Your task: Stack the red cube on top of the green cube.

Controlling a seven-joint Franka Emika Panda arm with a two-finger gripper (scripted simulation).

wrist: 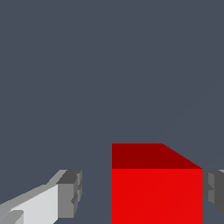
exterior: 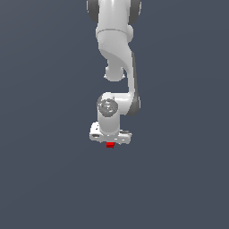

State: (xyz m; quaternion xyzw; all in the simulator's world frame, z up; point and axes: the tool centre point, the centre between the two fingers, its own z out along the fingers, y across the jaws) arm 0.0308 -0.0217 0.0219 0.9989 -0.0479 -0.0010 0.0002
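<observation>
On the grey tabletop [exterior: 44,179], below the arm:

Arm: white Panda arm [exterior: 117,53] reaches down the middle of the exterior view, wrist low, hand just over the surface.

Pincer: pincer [exterior: 110,139] spread apart, straddling the cube. In the wrist view one grey pad [wrist: 70,192] stands clear of the cube with a gap; the other pad [wrist: 215,192] sits at the cube's opposite face, touching or nearly so, cannot tell which.

Red cube: red cube [exterior: 110,145] rests on the tabletop directly under the hand, between the fingers; fills the near part of the wrist view [wrist: 157,192].

Green cube: not in either view; position unknown.

Step, as judged: grasp not yet made.

Risk: cube sits off-centre between the pads. On closing, the near pad may shove or twist it before the far pad arrives, giving a skewed grip and later a crooked stack.
</observation>
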